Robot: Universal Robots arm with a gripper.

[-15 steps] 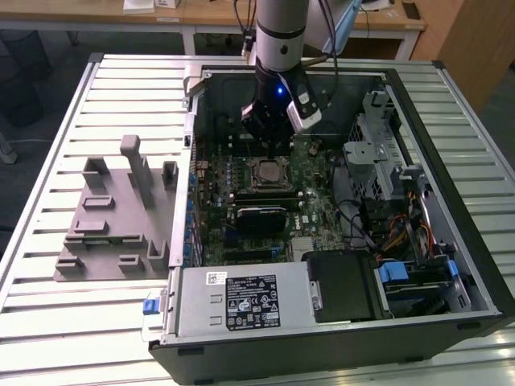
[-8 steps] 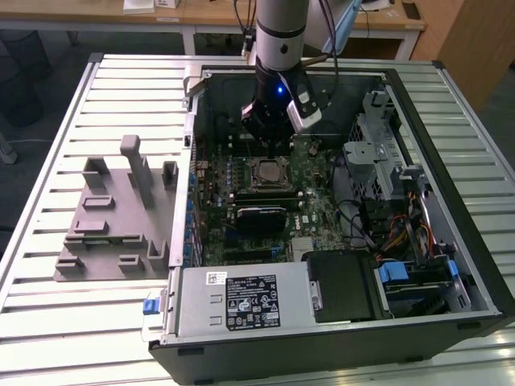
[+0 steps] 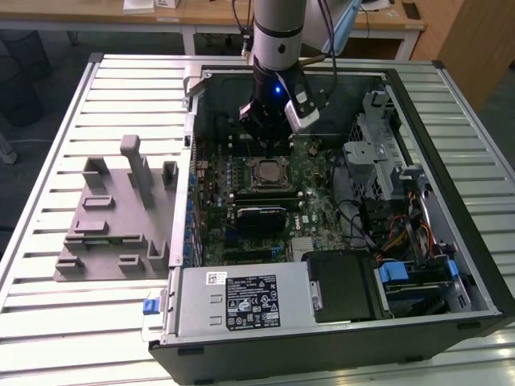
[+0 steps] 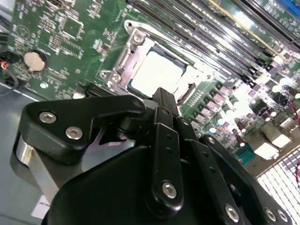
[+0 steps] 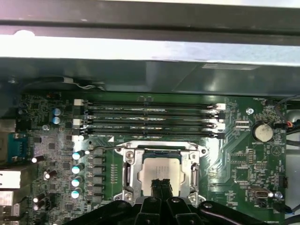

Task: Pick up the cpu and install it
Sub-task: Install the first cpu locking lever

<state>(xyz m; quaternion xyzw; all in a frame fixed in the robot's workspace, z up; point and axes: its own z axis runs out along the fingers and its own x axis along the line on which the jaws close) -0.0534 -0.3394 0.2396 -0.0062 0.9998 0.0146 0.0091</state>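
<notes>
The cpu (image 5: 161, 169), a pale silvery square, lies flat inside the metal-framed socket (image 5: 126, 164) on the green motherboard; it also shows in the second wrist view (image 4: 157, 70) and the exterior view (image 3: 266, 171). My gripper (image 5: 161, 183) hangs just above the cpu's near edge, its two black fingers pressed together and shut with nothing between them. The same finger pair (image 4: 164, 98) covers part of the cpu's edge in the second wrist view. In the exterior view the gripper (image 3: 269, 145) reaches down into the open computer case, right over the socket.
The open case (image 3: 451, 88) lies on a slatted metal table. A grey plastic tray with upright pegs (image 3: 113, 217) stands at the exterior view's left. Memory slots (image 5: 150, 119) run beside the socket. The power supply (image 3: 241, 299) and drive cage (image 3: 378, 153) crowd the case.
</notes>
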